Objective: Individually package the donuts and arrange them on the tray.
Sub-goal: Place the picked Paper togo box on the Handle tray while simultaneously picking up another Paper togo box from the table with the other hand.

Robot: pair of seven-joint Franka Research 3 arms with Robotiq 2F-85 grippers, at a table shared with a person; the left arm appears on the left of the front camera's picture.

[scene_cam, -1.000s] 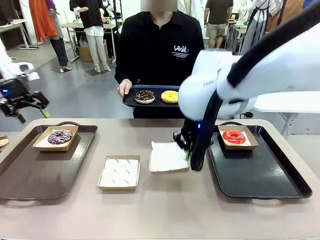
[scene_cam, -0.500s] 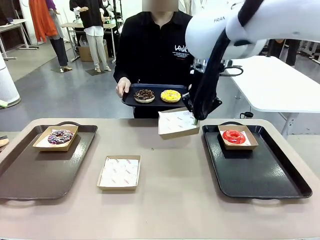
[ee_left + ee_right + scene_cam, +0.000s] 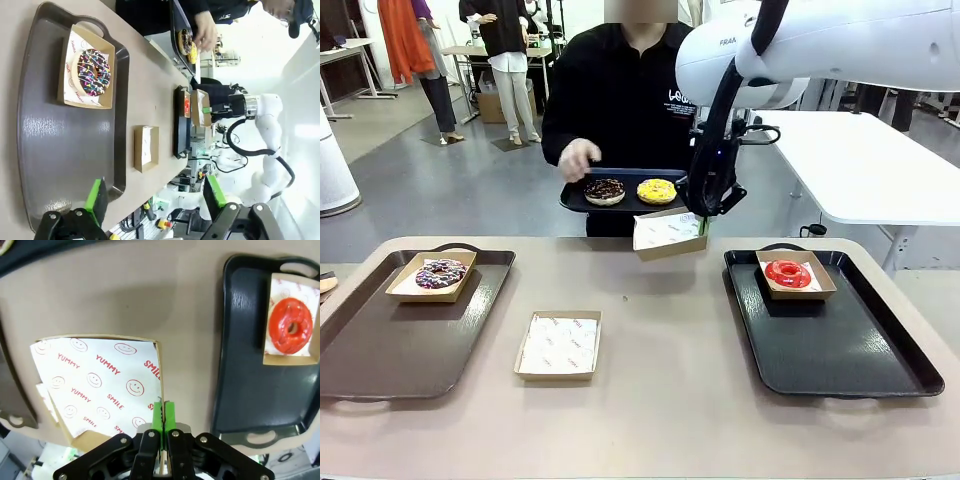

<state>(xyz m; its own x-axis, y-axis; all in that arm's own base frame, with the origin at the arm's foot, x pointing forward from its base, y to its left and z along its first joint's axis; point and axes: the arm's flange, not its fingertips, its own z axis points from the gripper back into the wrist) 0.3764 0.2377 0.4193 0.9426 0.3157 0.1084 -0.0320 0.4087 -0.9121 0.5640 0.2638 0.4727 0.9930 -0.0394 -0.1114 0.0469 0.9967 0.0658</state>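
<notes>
My right jaws: clenched on the edge of a paper-lined cardboard box (image 3: 668, 233), which hangs tilted above the tabletop (image 3: 650, 420), just under the person's tray (image 3: 575, 204). On that tray, near these jaws: yellow donut (image 3: 657, 190), closest; chocolate donut (image 3: 605, 189) beside it, with the person's hand (image 3: 578, 158) above. Red donut (image 3: 787, 272): boxed at the far end of my right black tray (image 3: 840, 360), below and to the right of the held box, apart from it. My left jaws: released, spread wide, grasping nothing, facing my left tray (image 3: 60, 150). Purple sprinkled donut (image 3: 93, 72): boxed at that tray's far corner, well ahead of these jaws. One empty lined box (image 3: 558, 345) on the tabletop between the trays.
</notes>
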